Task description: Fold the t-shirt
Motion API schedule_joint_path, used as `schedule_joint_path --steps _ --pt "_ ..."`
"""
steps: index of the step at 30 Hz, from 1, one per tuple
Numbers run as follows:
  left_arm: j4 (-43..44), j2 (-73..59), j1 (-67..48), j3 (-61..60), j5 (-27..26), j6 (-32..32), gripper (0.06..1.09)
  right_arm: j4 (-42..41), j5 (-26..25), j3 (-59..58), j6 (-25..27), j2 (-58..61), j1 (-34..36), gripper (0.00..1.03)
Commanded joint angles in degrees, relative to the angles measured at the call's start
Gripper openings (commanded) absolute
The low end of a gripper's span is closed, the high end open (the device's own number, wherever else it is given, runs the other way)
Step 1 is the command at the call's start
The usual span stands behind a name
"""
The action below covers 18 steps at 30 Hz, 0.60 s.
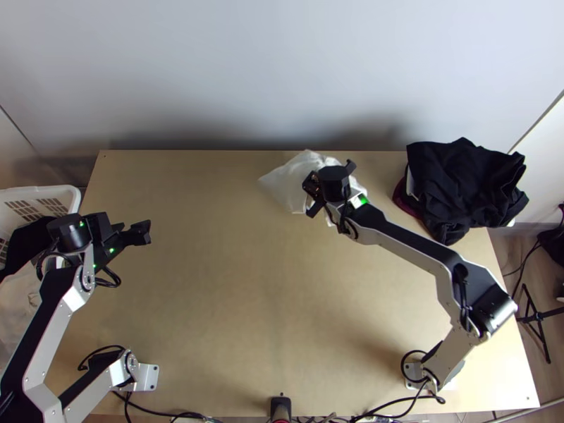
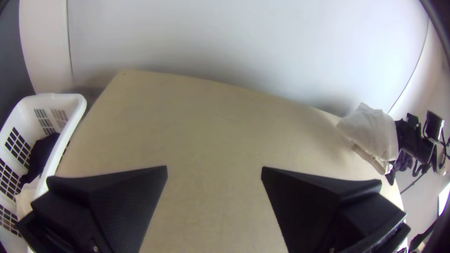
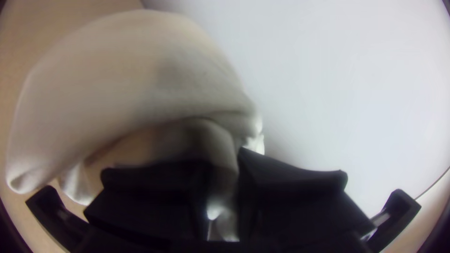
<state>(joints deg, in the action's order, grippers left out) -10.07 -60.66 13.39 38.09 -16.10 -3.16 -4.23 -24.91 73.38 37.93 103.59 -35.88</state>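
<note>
Clamping a bunched part of the white t-shirt (image 1: pixel 283 185), the right end effector (image 1: pixel 334 180) is over the worktop (image 1: pixel 247 303) at twelve o'clock. The left end effector (image 1: pixel 141 233) is near ten o'clock, fingers wide apart. Dark clothes (image 1: pixel 469 187) lie heaped at two o'clock.

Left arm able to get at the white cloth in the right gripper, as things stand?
Probably, if its reach stretches that far: the left gripper is open, and nothing stands between it and the white cloth's loose side. The right gripper covers part of the cloth, likely blocking there.
</note>
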Motion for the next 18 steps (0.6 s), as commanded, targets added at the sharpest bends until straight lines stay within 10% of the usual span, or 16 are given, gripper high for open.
schedule_joint_path --steps 1,18 --pt "-0.7 1.8 -0.1 -0.1 -0.3 0.0 1.03 -0.3 -1.3 0.3 2.7 -4.3 0.9 0.03" --pt "-2.7 4.8 -0.2 -1.6 -0.7 0.0 1.03 0.0 0.2 9.7 14.0 -9.3 20.5 0.03"
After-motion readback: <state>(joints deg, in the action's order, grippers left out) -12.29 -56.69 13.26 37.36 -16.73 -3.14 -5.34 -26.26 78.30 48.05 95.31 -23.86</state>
